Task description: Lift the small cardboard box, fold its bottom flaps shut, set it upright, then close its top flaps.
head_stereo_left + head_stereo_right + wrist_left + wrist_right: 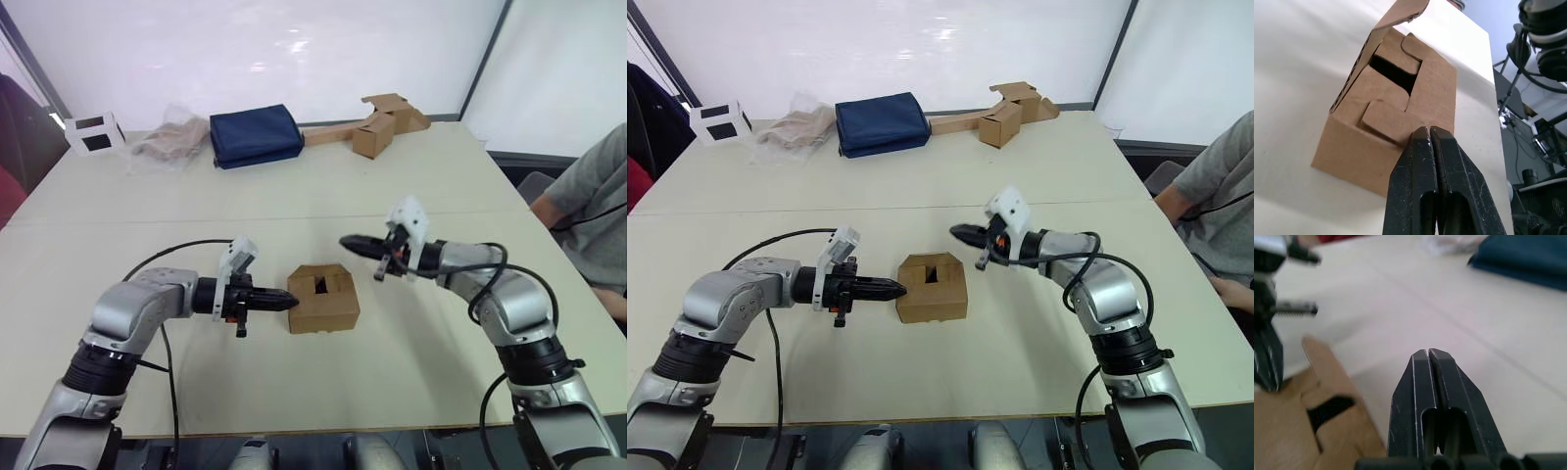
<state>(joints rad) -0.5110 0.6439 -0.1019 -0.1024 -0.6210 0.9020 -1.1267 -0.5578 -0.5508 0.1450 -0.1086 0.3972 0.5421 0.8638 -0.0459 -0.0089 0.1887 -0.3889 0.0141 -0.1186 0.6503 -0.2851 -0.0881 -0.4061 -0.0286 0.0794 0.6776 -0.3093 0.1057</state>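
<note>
The small cardboard box (pixel 323 299) stands on the table (pixel 294 196) between my two arms, plain brown, its upper flaps folded in with a dark gap left between them. One flap still sticks up on the far side. My left gripper (pixel 290 301) is shut, and its tip touches the box's left upper edge; the left wrist view shows the fingers (pixel 1431 147) pressed against the folded flaps (pixel 1400 98). My right gripper (pixel 347 241) is shut and empty. It hovers just above and to the right of the box, apart from it.
At the table's far edge lie a white box with black windows (pixel 95 133), a crumpled plastic bag (pixel 171 140), a dark blue pouch (pixel 255 135) and a brown box on a long cardboard strip (pixel 377 125). A person in grey (pixel 593 206) sits at the right.
</note>
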